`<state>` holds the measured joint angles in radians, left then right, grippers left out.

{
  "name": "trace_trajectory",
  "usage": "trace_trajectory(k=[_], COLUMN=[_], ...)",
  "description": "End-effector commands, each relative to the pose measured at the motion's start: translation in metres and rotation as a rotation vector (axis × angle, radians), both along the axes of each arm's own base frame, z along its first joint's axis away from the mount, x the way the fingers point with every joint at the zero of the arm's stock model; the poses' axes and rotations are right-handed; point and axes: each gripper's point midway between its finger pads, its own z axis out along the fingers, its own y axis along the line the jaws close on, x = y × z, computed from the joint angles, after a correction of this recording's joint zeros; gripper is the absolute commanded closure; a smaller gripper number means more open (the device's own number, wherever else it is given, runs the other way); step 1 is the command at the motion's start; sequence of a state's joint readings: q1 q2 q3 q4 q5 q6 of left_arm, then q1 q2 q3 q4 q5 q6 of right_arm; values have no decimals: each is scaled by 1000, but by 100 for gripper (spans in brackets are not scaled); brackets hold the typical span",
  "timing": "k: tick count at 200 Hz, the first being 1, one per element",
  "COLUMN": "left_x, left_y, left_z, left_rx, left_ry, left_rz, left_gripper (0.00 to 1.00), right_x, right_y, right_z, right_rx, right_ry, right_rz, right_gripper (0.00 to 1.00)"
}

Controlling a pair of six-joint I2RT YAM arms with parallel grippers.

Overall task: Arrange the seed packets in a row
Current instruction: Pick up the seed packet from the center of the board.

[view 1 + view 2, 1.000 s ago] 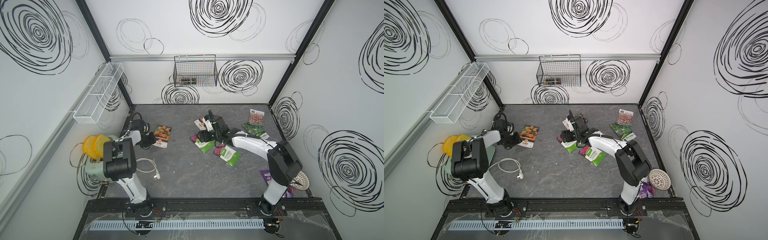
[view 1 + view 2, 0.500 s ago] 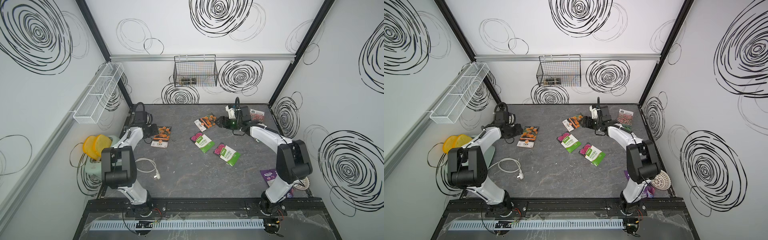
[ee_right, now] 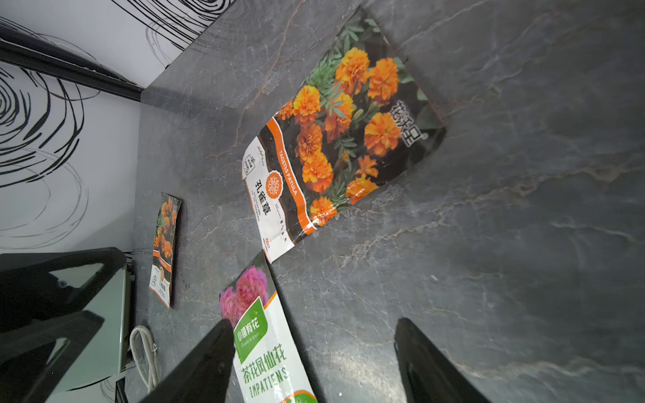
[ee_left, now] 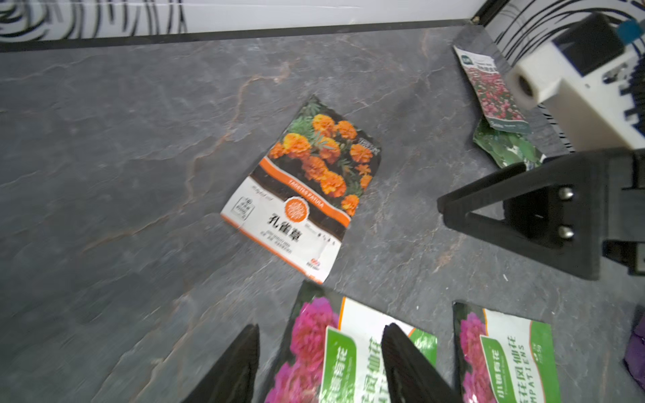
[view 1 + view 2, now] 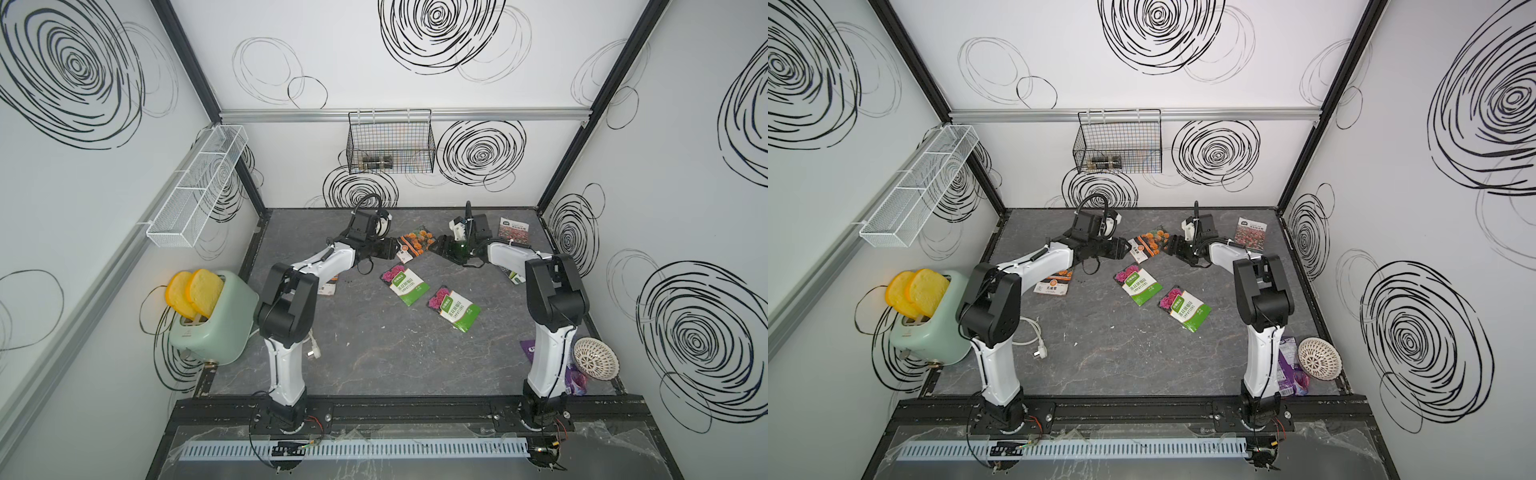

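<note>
One orange-flower seed packet (image 5: 413, 247) (image 5: 1148, 243) (image 4: 307, 185) (image 3: 335, 136) lies flat at the back middle. My left gripper (image 5: 395, 249) (image 4: 319, 335) is open and empty just left of it. Facing it from the right is my right gripper (image 5: 436, 245) (image 3: 314, 328), also open and empty. Two green-white packets (image 5: 404, 284) (image 5: 454, 307) lie nearer the front. A second orange-flower packet (image 5: 1054, 282) is partly under the left arm. The red-pink packet (image 5: 514, 228) lies at the back right. The right arm partly hides the green-fruit packet (image 4: 506, 148).
A mint toaster (image 5: 212, 320) with toast stands at the left edge, its white plug and cable (image 5: 1040, 353) beside the left arm's base. A purple pouch (image 5: 1287, 365) and a white strainer bowl (image 5: 596, 358) sit at the front right. A wire basket (image 5: 390, 143) hangs on the back wall.
The left arm swung right from the left orange-flower packet to the middle one, its jaws wider. The right gripper left the middle packets, drew back to the right, and now faces that packet.
</note>
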<state>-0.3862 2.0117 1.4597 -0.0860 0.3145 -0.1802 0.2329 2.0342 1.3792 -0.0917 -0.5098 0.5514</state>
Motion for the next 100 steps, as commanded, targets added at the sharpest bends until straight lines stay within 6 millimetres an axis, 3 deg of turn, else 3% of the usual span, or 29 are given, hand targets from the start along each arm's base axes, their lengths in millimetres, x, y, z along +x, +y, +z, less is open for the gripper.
trace_trajectory(k=[1,57,100], left_x=[25,49,49], left_y=[-29,-57,-53], left_z=[8,-39,-81], left_rx=[-65,-54,-9], left_ry=[-89,-50,45], left_rz=[-62,-74,-51], left_gripper=[40,40,41], right_x=[0,-34,-48], right_y=[3,-11,-16], right_z=[27,53,67], right_rx=[55,18,1], right_ry=[-58,-105,-124], right_rz=[1,0,0], right_gripper=[26,26,25])
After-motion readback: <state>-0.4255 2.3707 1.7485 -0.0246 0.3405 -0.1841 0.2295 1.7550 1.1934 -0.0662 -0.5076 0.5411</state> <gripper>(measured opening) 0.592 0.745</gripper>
